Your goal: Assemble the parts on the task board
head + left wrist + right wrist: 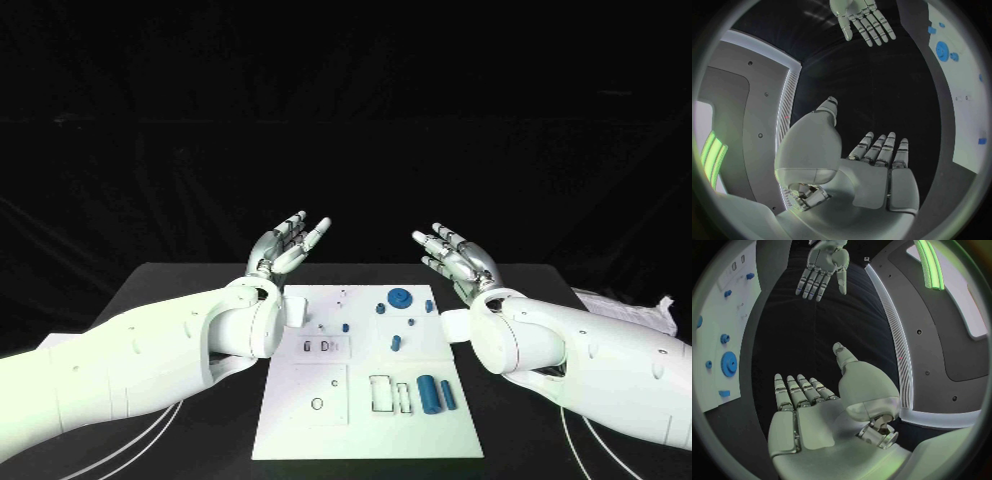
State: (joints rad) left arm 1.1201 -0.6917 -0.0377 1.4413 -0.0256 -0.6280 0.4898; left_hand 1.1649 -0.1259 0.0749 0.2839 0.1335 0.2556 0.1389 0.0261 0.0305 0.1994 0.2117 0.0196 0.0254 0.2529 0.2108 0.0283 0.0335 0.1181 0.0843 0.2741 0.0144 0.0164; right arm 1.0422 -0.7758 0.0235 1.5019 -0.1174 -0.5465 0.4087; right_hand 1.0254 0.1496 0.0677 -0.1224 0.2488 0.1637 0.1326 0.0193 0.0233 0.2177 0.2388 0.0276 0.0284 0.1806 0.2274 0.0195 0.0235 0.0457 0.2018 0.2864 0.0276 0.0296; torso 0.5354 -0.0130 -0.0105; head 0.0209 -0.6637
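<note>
Head view: board (368, 420) lies in the middle of the black table (159, 280), its near edge close to the table's front.
Left hand (289, 245): raised beyond the board's far left corner, fingers spread, holding nothing.
Right hand (459, 258): raised beyond the far right corner, fingers spread, holding nothing.
Room: bare table between the hands and at either side of the board.
Parts: gear (400, 296) near the far edge; two cylinders (438, 394) at the near right.
Writing: none readable.
Surroundings: white sheet (627, 312) at the table's right edge.
</note>
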